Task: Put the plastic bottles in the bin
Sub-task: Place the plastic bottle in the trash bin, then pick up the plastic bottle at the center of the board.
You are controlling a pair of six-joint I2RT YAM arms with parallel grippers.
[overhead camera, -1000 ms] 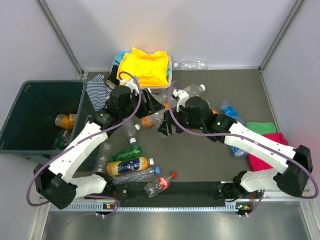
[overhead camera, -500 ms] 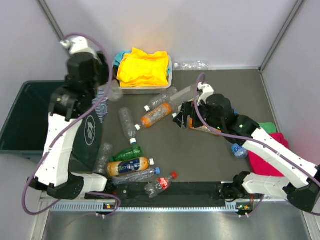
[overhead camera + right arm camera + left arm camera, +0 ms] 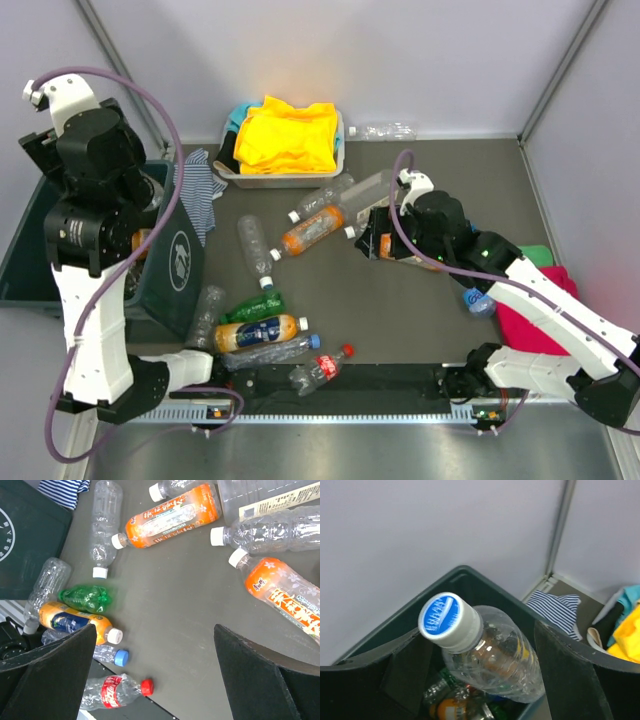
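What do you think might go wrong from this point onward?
The clear bottle between the left gripper's spread fingers hangs close to the bin's corner; dropped, it might clip the rim and bounce out. The open right gripper hovers over crowded bottles; grabbing the orange bottle may send neighbours rolling.

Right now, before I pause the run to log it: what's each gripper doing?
Left gripper: jaws either side of a clear bottle over the bin; releasing it.
Right gripper: open, empty.
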